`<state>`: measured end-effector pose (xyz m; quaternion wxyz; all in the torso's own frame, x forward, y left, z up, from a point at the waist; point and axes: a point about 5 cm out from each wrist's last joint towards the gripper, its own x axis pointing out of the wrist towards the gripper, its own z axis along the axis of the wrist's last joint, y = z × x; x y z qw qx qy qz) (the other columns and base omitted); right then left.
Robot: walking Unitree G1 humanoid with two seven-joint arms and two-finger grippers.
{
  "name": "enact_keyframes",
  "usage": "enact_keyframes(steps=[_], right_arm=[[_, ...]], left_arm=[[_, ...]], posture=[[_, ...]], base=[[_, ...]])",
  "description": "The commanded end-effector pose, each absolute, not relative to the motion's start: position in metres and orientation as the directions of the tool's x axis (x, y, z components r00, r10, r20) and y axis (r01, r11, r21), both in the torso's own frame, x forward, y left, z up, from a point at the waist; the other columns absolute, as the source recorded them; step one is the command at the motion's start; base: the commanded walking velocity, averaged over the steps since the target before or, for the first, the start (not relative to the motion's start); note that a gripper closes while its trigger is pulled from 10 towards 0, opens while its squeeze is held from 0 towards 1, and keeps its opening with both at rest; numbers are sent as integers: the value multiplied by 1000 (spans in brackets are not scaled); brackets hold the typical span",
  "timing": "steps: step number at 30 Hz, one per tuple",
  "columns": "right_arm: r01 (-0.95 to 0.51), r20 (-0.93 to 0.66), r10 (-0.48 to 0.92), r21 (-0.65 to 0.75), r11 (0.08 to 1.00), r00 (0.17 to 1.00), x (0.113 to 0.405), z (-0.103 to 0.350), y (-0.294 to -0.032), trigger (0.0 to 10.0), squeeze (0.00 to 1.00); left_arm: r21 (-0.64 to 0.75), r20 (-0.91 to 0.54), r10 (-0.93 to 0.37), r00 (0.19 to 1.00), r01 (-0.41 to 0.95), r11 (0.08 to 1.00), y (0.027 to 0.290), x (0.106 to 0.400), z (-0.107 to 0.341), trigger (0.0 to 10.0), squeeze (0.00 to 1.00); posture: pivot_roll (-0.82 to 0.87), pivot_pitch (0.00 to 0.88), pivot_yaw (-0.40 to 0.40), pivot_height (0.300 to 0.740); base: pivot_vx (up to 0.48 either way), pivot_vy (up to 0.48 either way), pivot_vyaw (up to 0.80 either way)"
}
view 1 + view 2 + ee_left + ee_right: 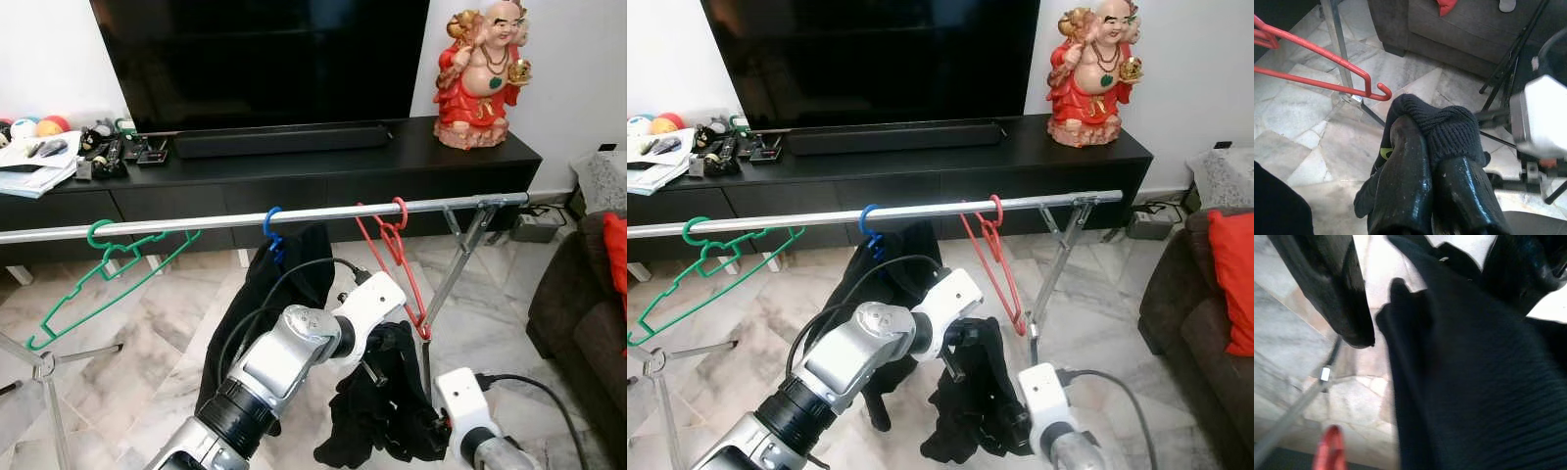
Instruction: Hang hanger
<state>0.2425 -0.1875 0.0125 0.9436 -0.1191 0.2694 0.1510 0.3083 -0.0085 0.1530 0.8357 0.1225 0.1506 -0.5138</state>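
A silver rail [196, 223] runs across the room on a folding rack. On it hang a green hanger [98, 259], a blue hanger [272, 230] carrying a black garment [289, 279], and a bare red hanger [397, 255]. Below the red hanger my left gripper [377, 364] is shut on a bunched black knit garment [382, 411]. The left wrist view shows its fingers [1400, 181] pinched on the cloth [1449, 127], with the red hanger's end [1369, 90] beyond. My right gripper [431, 426] reaches into the same garment from below, and its fingers [1327, 284] stand apart with cloth [1474, 382] between them.
A black TV console [323, 166] with a TV [265, 59] and a red statue [485, 73] stands behind the rail, with clutter [59, 152] on its left end. A dark sofa [588, 313] is at right. Rack legs [456, 264] slant down to the marble floor.
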Motion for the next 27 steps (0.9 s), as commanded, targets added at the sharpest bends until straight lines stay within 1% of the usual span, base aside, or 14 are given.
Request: enact_keyframes(steps=[1,7,14,19,20,21,22,27], right_arm=[[-358,-548,229,-140,923,804,242,9,-185,10000,0],[-369,-553,236,-143,918,799,244,2,-179,10000,0],[-340,-568,181,-187,922,803,247,-7,-183,10000,0],[-323,-573,162,-192,927,804,247,-11,-185,10000,0],[-314,-578,148,-198,929,802,247,-14,-186,8627,0],[-304,-584,136,-199,932,801,246,-16,-188,3804,0],[-302,-584,135,-199,932,801,246,-16,-188,0,0],[-293,-588,124,-200,935,799,246,-19,-190,0,0]], left_arm=[[75,-352,-831,432,897,435,-8,308,159,0,0],[75,-352,-832,430,899,433,-8,308,159,0,0],[76,-353,-831,430,898,433,-8,308,160,0,0],[76,-353,-831,430,898,433,-8,308,160,0,0],[76,-353,-831,430,898,433,-8,308,160,0,0],[76,-353,-831,431,898,433,-8,308,160,0,0],[76,-353,-831,431,898,433,-8,308,160,0,0],[76,-353,-830,431,898,434,-8,308,160,0,0]], posture=[[17,46,56,740],[17,46,56,740],[21,49,59,740],[22,50,59,740],[22,50,59,740],[24,51,58,740],[24,51,58,740],[23,51,60,740]], base=[[0,0,0],[0,0,0],[0,0,0],[0,0,0],[0,0,0],[0,0,0],[0,0,0],[0,0,0]])
